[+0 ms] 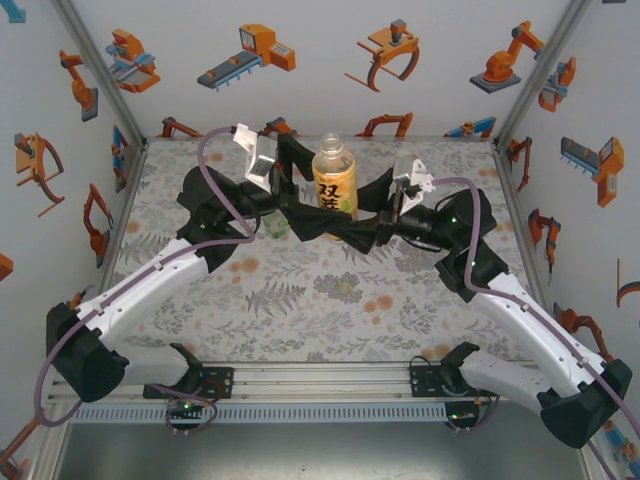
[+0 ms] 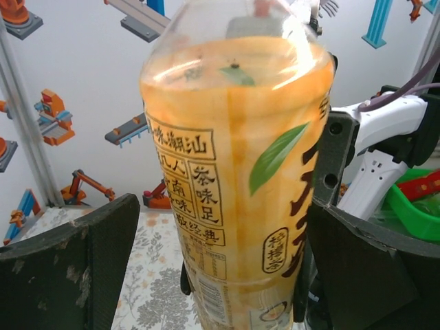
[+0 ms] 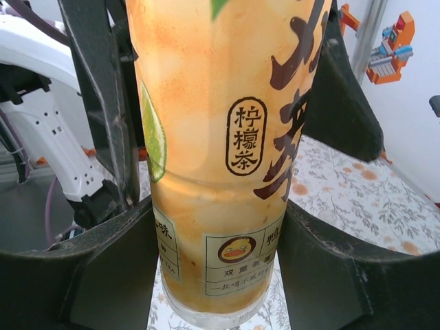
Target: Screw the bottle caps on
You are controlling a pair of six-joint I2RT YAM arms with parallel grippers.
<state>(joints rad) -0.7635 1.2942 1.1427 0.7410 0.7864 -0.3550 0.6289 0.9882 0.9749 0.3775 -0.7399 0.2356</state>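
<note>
Bright, even light fell from above, leaving only faint, soft shadows on the table (image 1: 330, 320) in the top view. In the left wrist view the yellow bottle (image 2: 234, 172) glowed and carried white glare on its shoulder, while the wall (image 2: 82, 75) behind looked slightly soft.

Robot lab cell, robot-print walls (image 1: 320, 60)

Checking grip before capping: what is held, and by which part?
Right end effector clamps the yellow bottle by its lower body; the left end effector stands open around it.
</note>
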